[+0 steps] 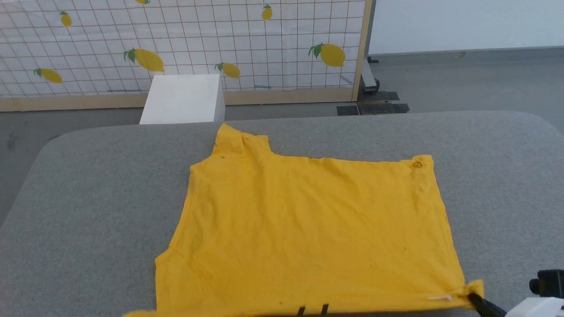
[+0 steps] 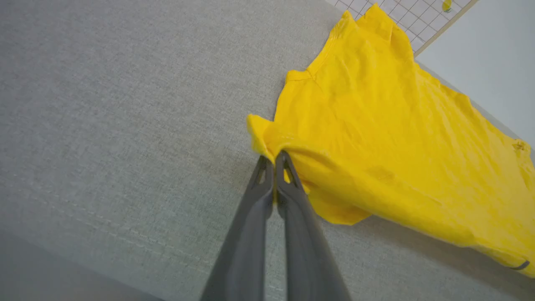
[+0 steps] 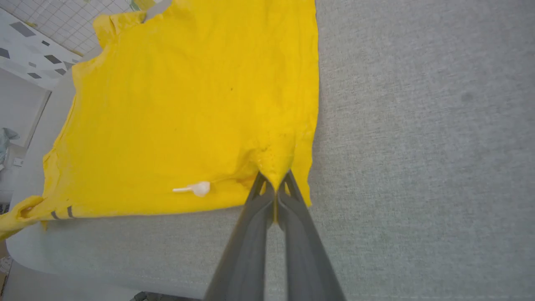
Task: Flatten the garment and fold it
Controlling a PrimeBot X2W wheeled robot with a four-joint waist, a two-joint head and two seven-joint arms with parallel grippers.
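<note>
Shirt [image 1: 308,229] lies on the grey tabletop [image 1: 88,198], plain yellow side up, spread mostly flat with light wrinkles. It sits centre to right of the tabletop and stops short of the near edge.

Its long axis runs roughly left-right across the tabletop in the head view. A sleeve [image 1: 238,141] sticks out at the far-left corner and points away from the robot. The right side is a straight edge; I cannot tell whether it is the hem. The far edge is nearly straight, and the left edge slants outward toward the robot. Two short black stripes [image 1: 313,309] peek out at the near edge. A small white tag [image 3: 196,189] lies on the cloth near the near-right corner.

Left fingers [image 2: 267,192] are pressed together and pinch the near-left corner of the shirt. The cloth bunches at the tips, and that corner is raised a little, with shadow under it.

Right fingers [image 3: 267,200] are also pressed together and clamp the near-right corner, where the cloth puckers into a small peak between the tips. In the head view they enter from the lower right, touching that corner.

Behind the tabletop stand a white box [image 1: 183,99] and a lemon-print screen [image 1: 176,44].
</note>
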